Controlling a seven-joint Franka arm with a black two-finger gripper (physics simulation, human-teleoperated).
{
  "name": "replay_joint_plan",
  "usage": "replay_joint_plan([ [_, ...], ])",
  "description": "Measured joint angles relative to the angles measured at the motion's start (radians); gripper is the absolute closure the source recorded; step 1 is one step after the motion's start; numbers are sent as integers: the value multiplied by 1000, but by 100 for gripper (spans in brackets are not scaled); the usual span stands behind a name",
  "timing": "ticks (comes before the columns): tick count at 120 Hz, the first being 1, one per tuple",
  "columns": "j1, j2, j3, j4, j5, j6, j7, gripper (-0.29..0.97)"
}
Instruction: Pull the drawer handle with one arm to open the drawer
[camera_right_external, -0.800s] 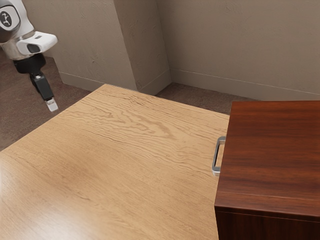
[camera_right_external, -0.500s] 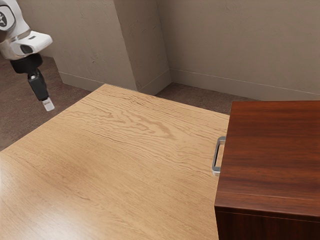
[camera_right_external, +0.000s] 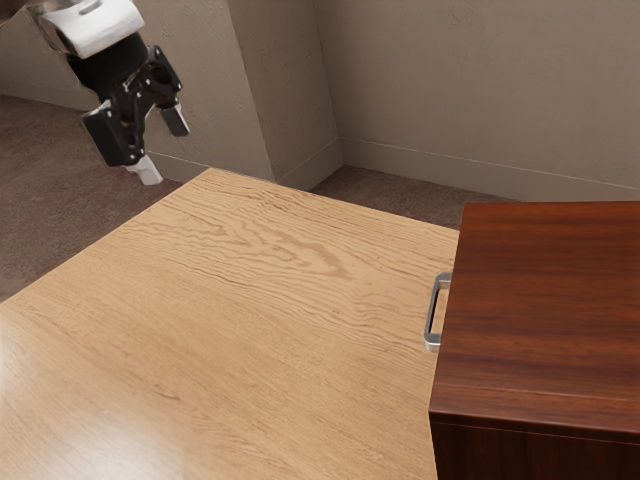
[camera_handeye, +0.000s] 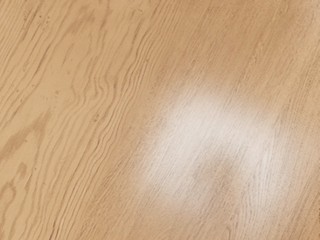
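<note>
Presently: claw aloft, handle untouched

Item 1. Claw (camera_right_external: 158, 146): black, two fingers spread wide, nothing between them. It hangs in the air by the table's far corner, toward the exterior view's left.

Item 2. Table (camera_right_external: 250, 300): pale wood with strong grain. The wrist view shows the same grain (camera_handeye: 90, 110) with a soft bright sheen on it.

Item 3. Cabinet (camera_right_external: 545, 310): dark reddish wood, at the table's edge on the exterior view's right.

Item 4. Drawer handle (camera_right_external: 436, 312): grey metal loop, close against the cabinet's front, facing the table's middle, well apart from the claw.
</note>
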Motion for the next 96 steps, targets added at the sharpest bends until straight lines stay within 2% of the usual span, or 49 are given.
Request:
replay_joint_plan([
  [8, -61, 1, -15, 4, 12, 0, 37, 0],
  [12, -21, -4, -92, 4, 24, 2, 56, 0],
  [23, 234, -19, -419, -3, 67, 5, 104, 0],
  [30, 401, -41, -596, -27, 86, 9, 131, 0],
  [34, 485, -52, -662, -42, 95, 12, 146, 0],
  [40, 577, -58, -710, -52, 106, 17, 168, 0],
  [52, 656, -66, -736, -84, 124, 27, 208, 0],
  [67, 637, -117, -739, -236, 164, 85, 249, 0],
  [82, 627, -174, -720, -395, 173, 195, 295, 0],
  [89, 550, -189, -646, -449, 170, 258, 318, 0],
  [96, 373, -190, -486, -492, 169, 329, 343, 0],
])
